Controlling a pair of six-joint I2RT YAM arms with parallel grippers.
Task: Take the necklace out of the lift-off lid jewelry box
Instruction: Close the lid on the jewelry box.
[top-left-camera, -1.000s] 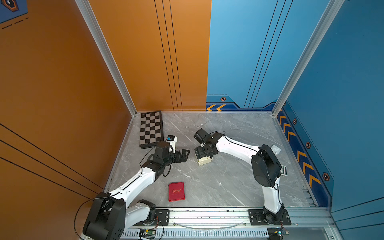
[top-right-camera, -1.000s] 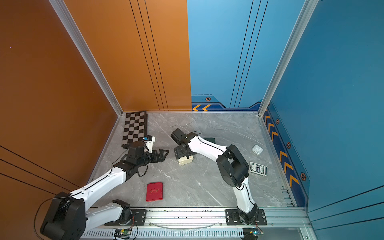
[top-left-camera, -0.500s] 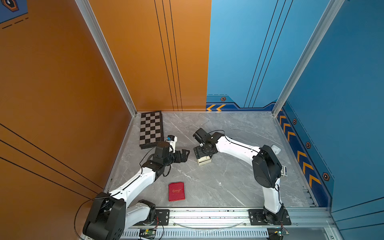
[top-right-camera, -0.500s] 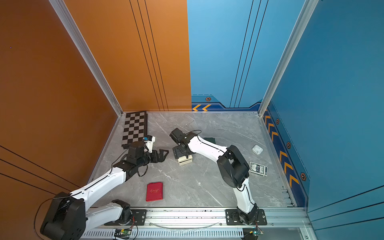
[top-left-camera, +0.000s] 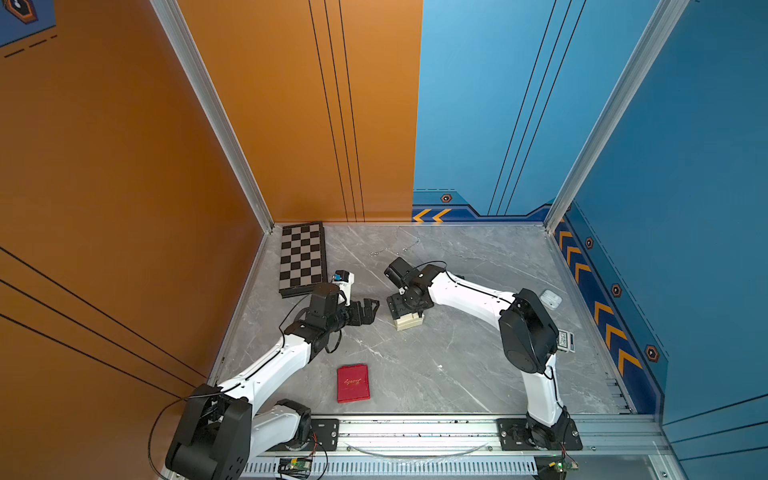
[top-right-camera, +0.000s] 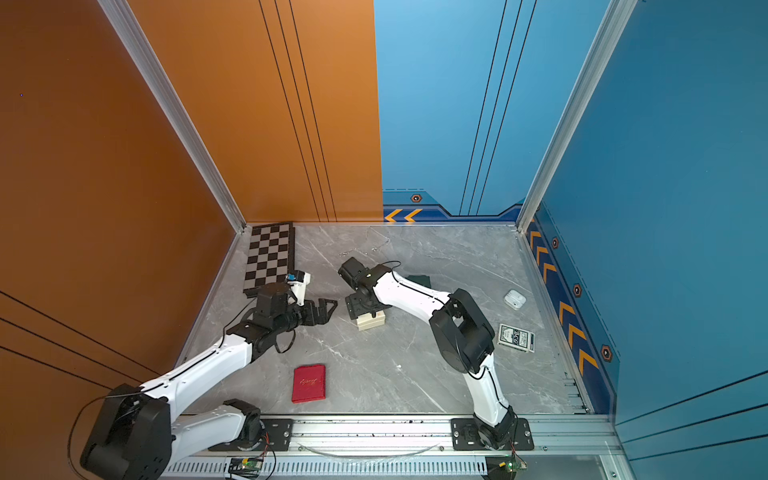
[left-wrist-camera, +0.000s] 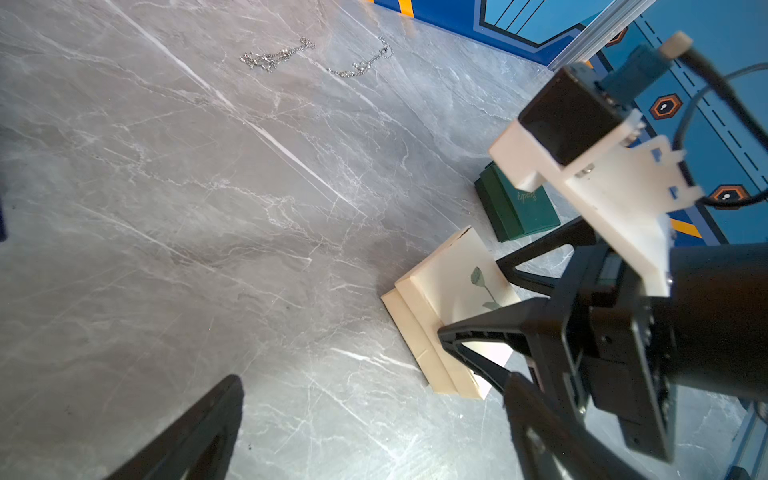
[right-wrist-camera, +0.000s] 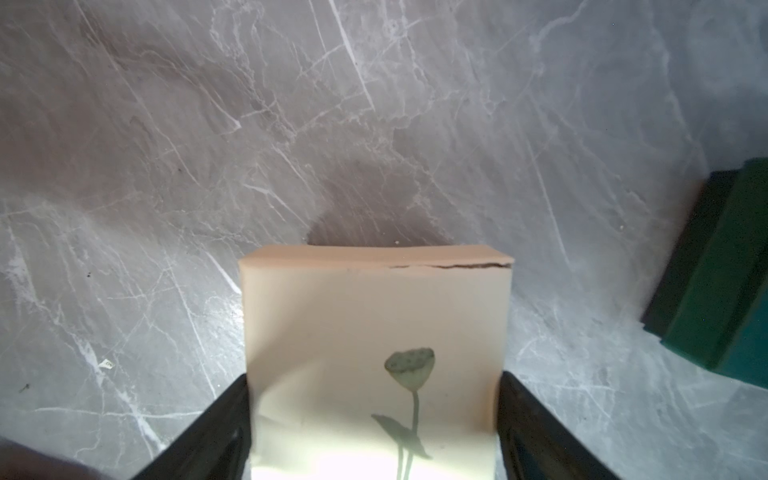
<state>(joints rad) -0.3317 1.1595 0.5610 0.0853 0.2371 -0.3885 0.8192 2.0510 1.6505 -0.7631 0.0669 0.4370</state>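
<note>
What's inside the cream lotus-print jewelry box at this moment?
Nothing inside shows: the cream lid still covers the base, with the right end effector clasping its sides. Any necklace within is hidden.

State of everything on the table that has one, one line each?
cream box lid: on its base, gripped by right tool
right tool: shut on cream box lid
left tool: open, empty
green box: closed
red box: closed, lying flat
earbud case: closed
two chains: loose on the table
chessboard: lying flat
</note>
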